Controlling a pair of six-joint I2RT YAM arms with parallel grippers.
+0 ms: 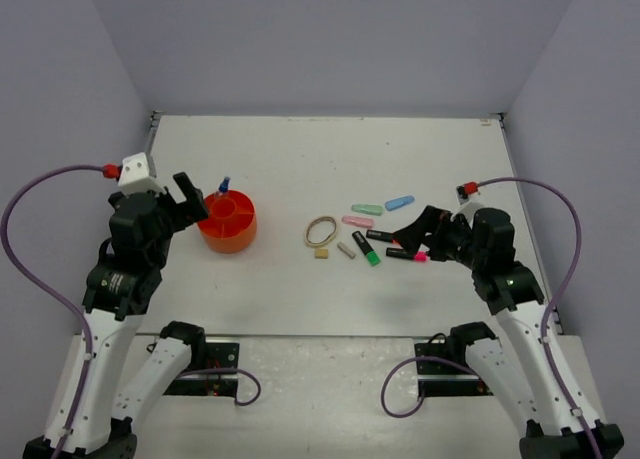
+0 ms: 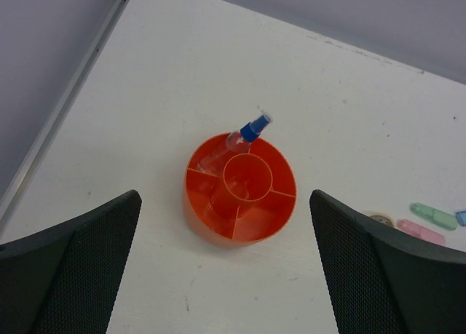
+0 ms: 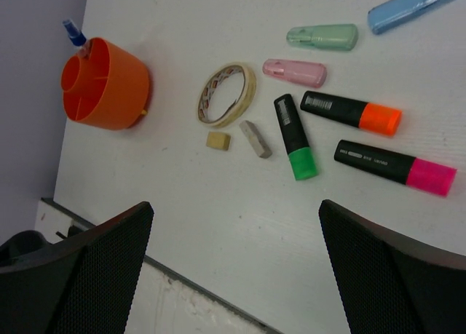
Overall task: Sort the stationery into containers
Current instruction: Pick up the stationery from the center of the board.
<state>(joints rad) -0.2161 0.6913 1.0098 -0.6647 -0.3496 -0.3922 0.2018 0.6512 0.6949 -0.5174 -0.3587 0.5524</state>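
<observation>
Orange tub, set before the left gripper, is found holding only the blue-capped bottle, while highlighters, pastel bars, band ring and tan cube are left unsorted near the right gripper, both grippers being seen spread wide and empty.

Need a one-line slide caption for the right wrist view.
Open right hand hovers over three highlighters, tape ring and pastel bars; orange tub holding blue-capped bottle at left.

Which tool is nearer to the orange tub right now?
Left. The left tool is just beside the orange tub, on its left; the right tool is far off, by the pink highlighter.
</observation>
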